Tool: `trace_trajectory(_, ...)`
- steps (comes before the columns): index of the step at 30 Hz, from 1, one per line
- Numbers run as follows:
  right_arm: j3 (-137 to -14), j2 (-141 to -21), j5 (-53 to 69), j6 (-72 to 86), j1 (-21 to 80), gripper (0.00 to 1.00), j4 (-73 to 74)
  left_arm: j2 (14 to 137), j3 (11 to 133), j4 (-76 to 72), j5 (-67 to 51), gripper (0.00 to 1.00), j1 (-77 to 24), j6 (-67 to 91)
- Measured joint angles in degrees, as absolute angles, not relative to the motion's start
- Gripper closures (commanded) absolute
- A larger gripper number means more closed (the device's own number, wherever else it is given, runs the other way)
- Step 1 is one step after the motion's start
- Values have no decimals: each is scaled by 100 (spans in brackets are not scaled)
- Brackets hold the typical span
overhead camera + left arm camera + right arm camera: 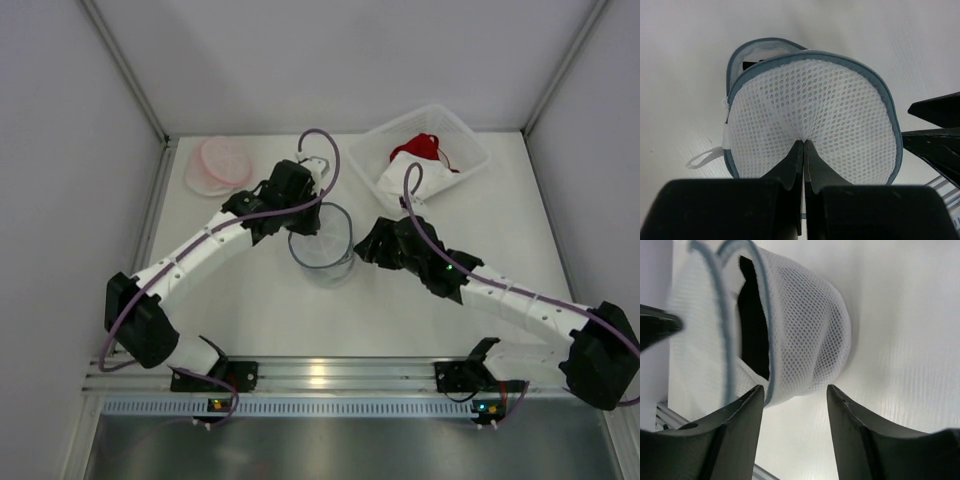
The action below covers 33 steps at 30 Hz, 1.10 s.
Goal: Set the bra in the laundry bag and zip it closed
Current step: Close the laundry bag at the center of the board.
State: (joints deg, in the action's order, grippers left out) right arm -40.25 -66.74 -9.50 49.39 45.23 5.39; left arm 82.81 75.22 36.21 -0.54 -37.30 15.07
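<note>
Now left end effector [804,145] pinching laundry bag [810,110] mesh; right end effector [795,390] spread astride bag edge.

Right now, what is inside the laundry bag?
Through the unzipped opening of the bag, a dark item shows inside. The white mesh covers the rest of it, so what it is cannot be told.

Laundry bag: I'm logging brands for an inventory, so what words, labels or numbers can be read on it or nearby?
No readable text anywhere.
The laundry bag shows only plain white mesh and blue-grey trim.
The basket bears no legible marks either.
</note>
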Motion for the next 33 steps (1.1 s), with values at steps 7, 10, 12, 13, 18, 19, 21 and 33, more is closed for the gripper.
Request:
trace_trajectory(7,-4703,-6141,-764,4377,4086,31,1007,8722,7629,3632,16,100,-3981,1581)
trace_trajectory(10,-4740,-6069,-517,4213,3815,31,915,8871,7730,3642,89,100,-4042,1671)
trace_trajectory(12,-4731,-6171,-250,4125,3684,31,823,8932,7773,3642,121,100,-4069,1704)
trace_trajectory(13,-4731,-6285,-73,4062,3632,31,733,8956,7787,3642,139,100,-4082,1723)
trace_trajectory(18,-4674,-6919,587,3874,3594,31,318,8962,7793,3649,246,100,-4104,1767)
trace_trajectory(19,-4628,-7011,681,3852,3592,31,224,8962,7793,3649,259,100,-4104,1769)
trace_trajectory(21,-4543,-7179,834,3830,3592,32,73,8962,7793,3649,274,100,-4104,1778)
trace_trajectory(33,-4528,-7865,1188,3763,3592,53,-622,8962,7793,3649,379,100,-4134,1791)
